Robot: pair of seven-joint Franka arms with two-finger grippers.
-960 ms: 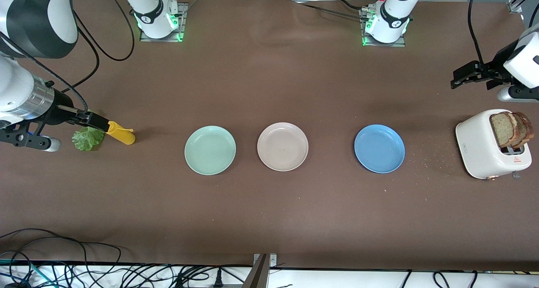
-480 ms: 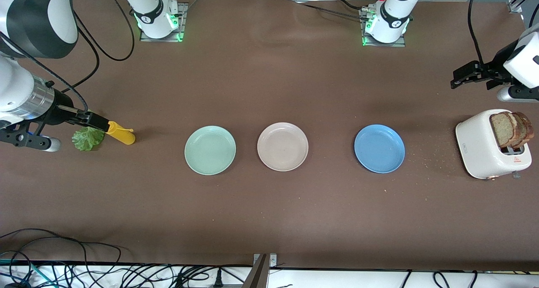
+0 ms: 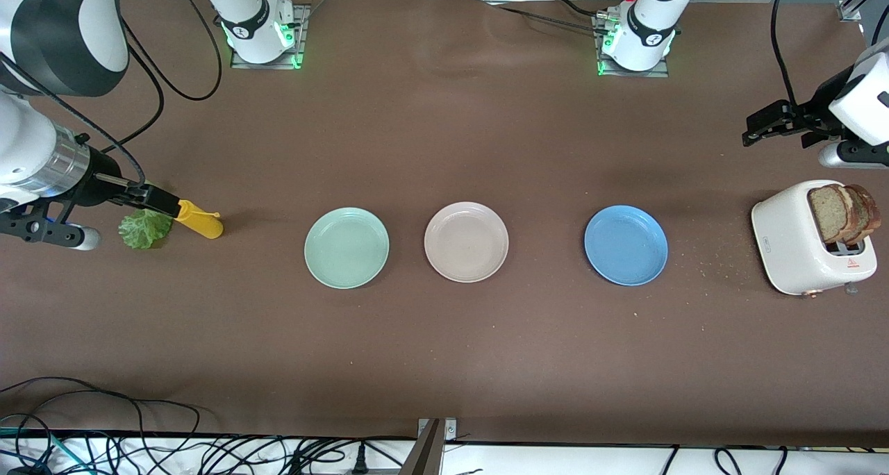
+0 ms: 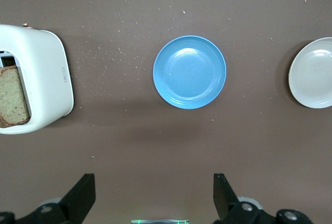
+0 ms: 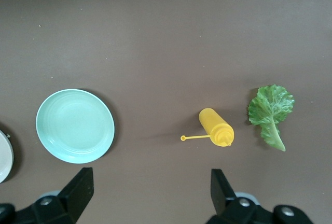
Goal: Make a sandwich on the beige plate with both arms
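1. Brown table, cables along its camera-side edge; both arm bases at the edge farthest from the camera.
2. Right gripper at the right arm's end of the table, well away from the beige plate, up over the lettuce leaf and the capped end of the yellow bottle; fingers apart, nothing between them (wrist view shows it).
3. Lettuce leaf lies flat on the table, just beside the yellow bottle, which lies on its side with its little cap hanging off on a strap.
4. Mint-green plate just beside the beige plate, toward the right arm's end; bare.
5. Beige plate mid-table, middle one of three plates in a row; nothing on it.
6. Blue plate near the beige plate, toward the left arm's end; bare, crumbs scattered on the table between it and the toaster.
7. White toaster well apart from the beige plate at the left arm's end; bread slices stand up out of its slot (sandwich not yet built).
8. Left gripper in the air at the left arm's end of the table, well apart from the beige plate; fingers spread wide, holding nothing.
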